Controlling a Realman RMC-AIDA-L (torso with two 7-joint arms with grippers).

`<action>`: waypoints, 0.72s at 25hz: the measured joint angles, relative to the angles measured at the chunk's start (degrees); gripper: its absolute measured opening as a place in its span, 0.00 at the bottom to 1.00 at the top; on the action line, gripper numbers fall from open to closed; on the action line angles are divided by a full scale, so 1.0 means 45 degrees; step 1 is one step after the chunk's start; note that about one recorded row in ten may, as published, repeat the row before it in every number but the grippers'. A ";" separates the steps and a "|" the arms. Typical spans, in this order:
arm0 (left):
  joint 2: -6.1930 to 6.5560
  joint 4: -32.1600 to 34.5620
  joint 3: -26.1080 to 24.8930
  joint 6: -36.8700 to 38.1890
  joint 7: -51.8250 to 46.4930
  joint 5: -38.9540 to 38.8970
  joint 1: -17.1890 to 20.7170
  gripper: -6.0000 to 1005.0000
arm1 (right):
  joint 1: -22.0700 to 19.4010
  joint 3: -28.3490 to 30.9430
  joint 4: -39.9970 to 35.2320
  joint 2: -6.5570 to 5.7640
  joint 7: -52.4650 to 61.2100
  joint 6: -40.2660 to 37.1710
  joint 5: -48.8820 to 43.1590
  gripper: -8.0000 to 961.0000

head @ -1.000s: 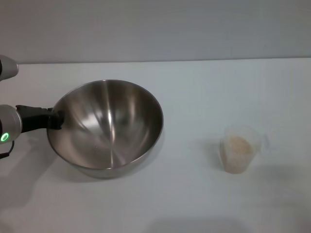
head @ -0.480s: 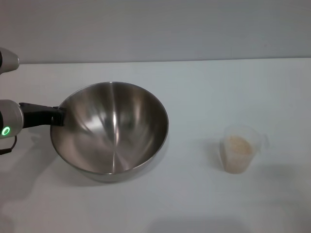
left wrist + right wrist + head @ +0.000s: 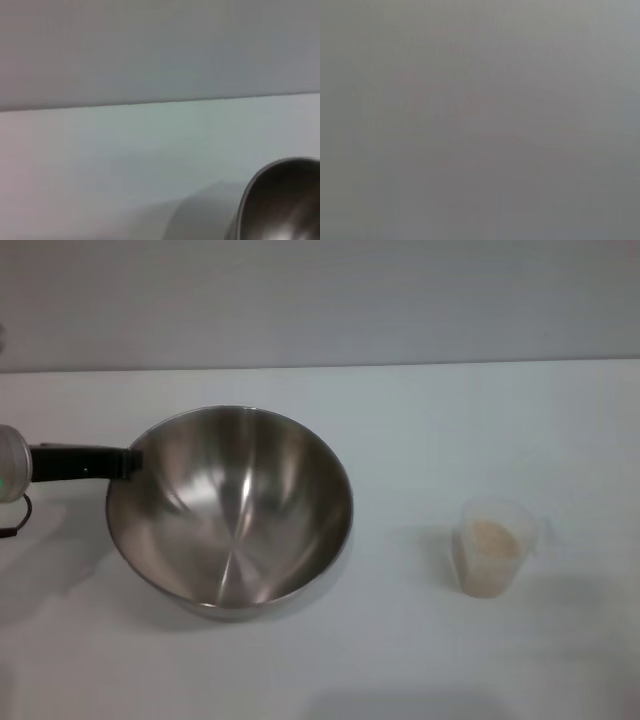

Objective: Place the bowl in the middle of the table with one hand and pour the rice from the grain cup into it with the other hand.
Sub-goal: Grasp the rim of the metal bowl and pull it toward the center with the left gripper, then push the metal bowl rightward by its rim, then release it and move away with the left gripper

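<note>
The stainless-steel bowl (image 3: 230,510) sits left of the middle of the white table (image 3: 420,430), empty inside. My left gripper (image 3: 126,462) reaches in from the left edge, its black fingers (image 3: 85,462) shut on the bowl's left rim. Part of the bowl also shows in the left wrist view (image 3: 285,205). The clear grain cup (image 3: 492,548) stands upright at the right, apart from the bowl, with pale rice (image 3: 490,538) inside. My right gripper is out of view; the right wrist view shows only plain grey.
A grey wall (image 3: 320,300) runs behind the table's far edge. Bare tabletop lies between the bowl and the cup and in front of both.
The bowl has moved a little to the right with my left gripper on its rim, and the arm's body has drawn back toward the left edge. The cup has not moved.
</note>
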 joint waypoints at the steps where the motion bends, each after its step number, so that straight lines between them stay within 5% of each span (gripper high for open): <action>1: -0.0002 0.0237 -0.0348 -0.0196 0.0319 -0.0361 -0.0124 0.05 | 0.0015 0.0004 -0.0001 -0.0001 0.0000 0.0027 0.0000 0.87; 10: 0.0001 0.1412 -0.1534 -0.0670 0.2000 -0.2524 -0.0538 0.05 | 0.0096 0.0028 0.0000 -0.0002 0.0000 0.0073 -0.0003 0.87; 18: -0.0082 0.1624 -0.1349 -0.0570 0.2192 -0.2711 -0.0731 0.05 | 0.0142 0.0048 0.0000 -0.0002 0.0000 0.0169 -0.0002 0.87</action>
